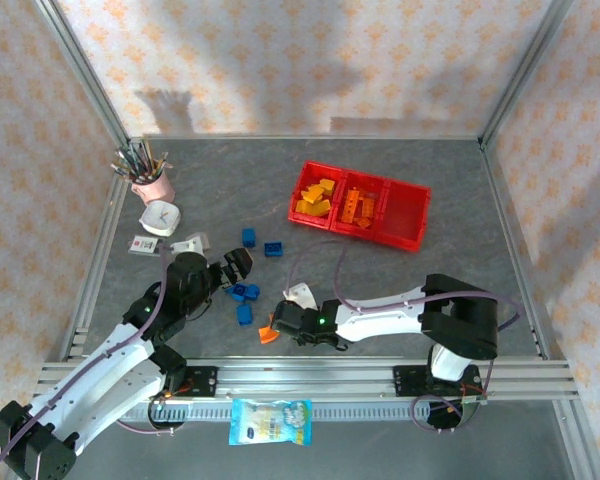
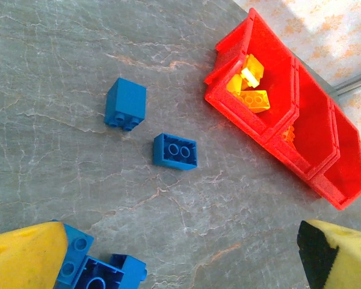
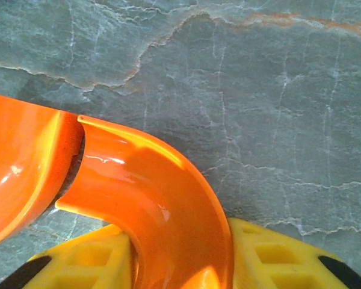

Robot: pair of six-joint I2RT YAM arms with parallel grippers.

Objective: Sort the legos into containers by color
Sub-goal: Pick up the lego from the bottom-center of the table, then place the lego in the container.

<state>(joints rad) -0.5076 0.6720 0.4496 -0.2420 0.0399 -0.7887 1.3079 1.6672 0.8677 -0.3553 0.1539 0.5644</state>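
Right claw (image 1: 278, 325) pinches orange arc (image 3: 156, 192) on table (image 1: 460, 230) near edge

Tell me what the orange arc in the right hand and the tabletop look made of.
Orange arc: glossy moulded plastic, judging by sharp highlights and smooth skin. Tabletop: grey with pale veins like marble, matte; possibly a printed stone-look surface, the pictures cannot settle which.

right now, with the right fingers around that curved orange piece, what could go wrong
1. The right fingers grip the orange arc near one end, on smooth curved plastic; it might slip or swing when lifted.
2. A second orange arc sits right beside it and may get dragged along.
3. The left fingers hang open nearby over blue bricks, so the arms could crowd each other heading for the red tray.
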